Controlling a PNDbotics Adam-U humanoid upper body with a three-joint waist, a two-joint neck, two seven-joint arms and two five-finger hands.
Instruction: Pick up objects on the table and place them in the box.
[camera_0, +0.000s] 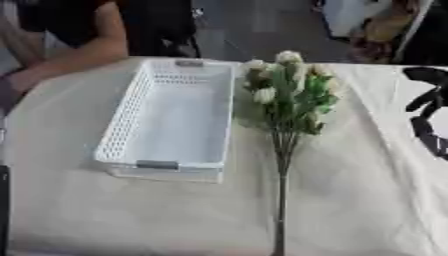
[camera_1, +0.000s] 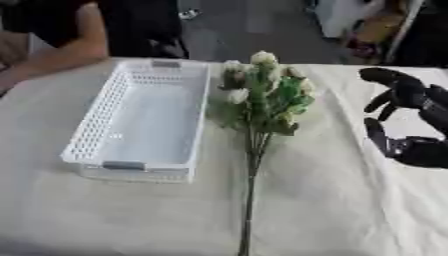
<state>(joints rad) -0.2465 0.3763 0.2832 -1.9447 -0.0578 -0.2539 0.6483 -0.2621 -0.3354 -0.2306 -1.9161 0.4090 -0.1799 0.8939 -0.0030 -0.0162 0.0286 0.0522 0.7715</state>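
White plastic mesh forms the box (camera_1: 140, 120), a long basket lying empty on the cloth-covered table (camera_1: 332, 210), its length running away from us. Our right hand (camera_1: 407, 120) hangs at the table's right side with fingers spread wide and holding nothing, thumb and fingers apart as if shaped for a grasp. To that hand's left, near but not touching, lies the bunch of artificial flowers (camera_1: 262, 95): pale blooms and green leaves at the far end, thin stems (camera_1: 249, 200) trailing toward us. The box sits beyond the flowers, farther left of the hand, just beside the blooms. We judge the flowers lie parallel to the box so a short sideways carry will drop them in lengthwise. Our left hand shows in neither view. Nothing is picked up yet.
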